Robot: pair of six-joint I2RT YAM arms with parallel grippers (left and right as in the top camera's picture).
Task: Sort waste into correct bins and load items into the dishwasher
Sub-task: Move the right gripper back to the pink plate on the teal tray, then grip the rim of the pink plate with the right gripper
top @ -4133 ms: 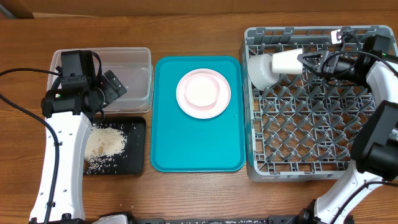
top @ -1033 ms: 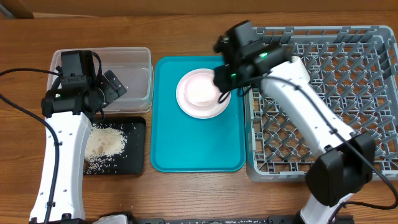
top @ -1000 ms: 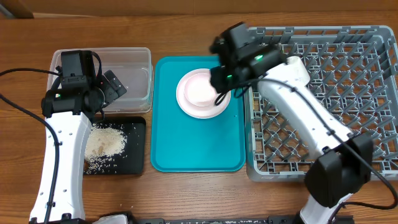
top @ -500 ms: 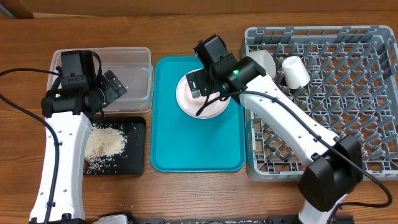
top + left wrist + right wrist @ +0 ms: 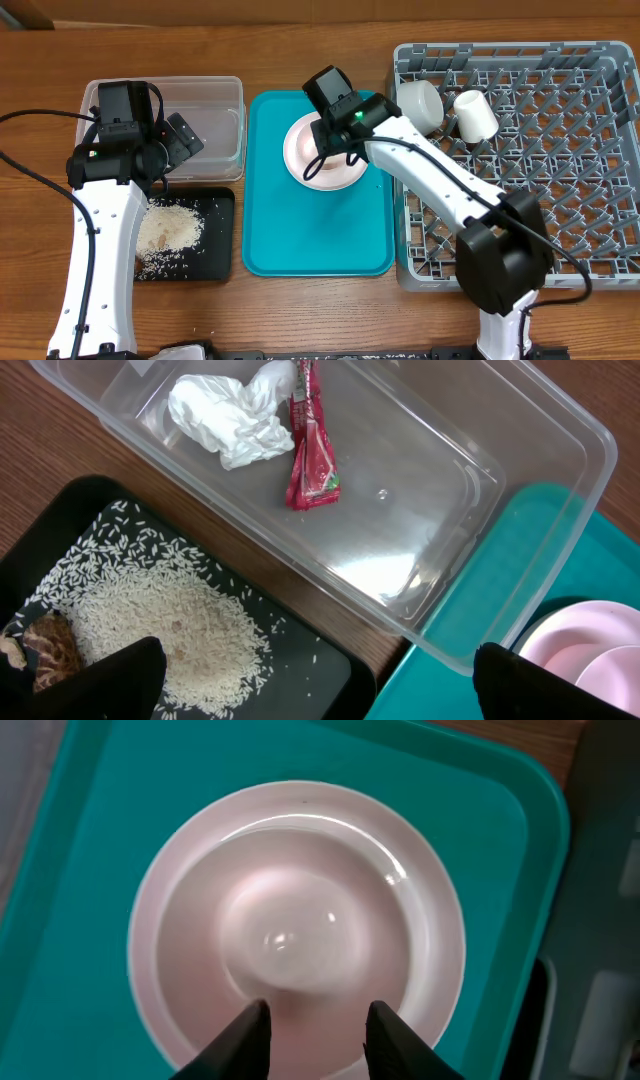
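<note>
The pale pink plate [image 5: 300,150] [image 5: 300,920] lies on the teal tray [image 5: 300,230]. My right gripper [image 5: 328,158] [image 5: 318,1038] hovers over the plate's near half, its dark fingers [image 5: 245,1038] apart with only the plate's surface showing between them. A white bowl [image 5: 420,105] and a white cup [image 5: 475,115] lie in the grey dish rack [image 5: 520,200]. My left gripper [image 5: 180,135] [image 5: 320,700] is wide open above the seam between the clear tub [image 5: 440,490] and the black tray [image 5: 330,680]. The tub holds the tissue [image 5: 235,415] and the red wrapper [image 5: 310,450]. Rice [image 5: 170,630] lies in the black tray.
A brown crumb [image 5: 45,650] sits at the rice pile's left edge. The teal tray [image 5: 80,870] stands between the tub and the rack, whose wall [image 5: 610,920] is close on the plate's right. Bare wood surrounds everything.
My right arm has swung left from the rack to above the plate, uncovering the bowl and cup lying in the rack. Its fingers stand farther apart. The left arm is still.
</note>
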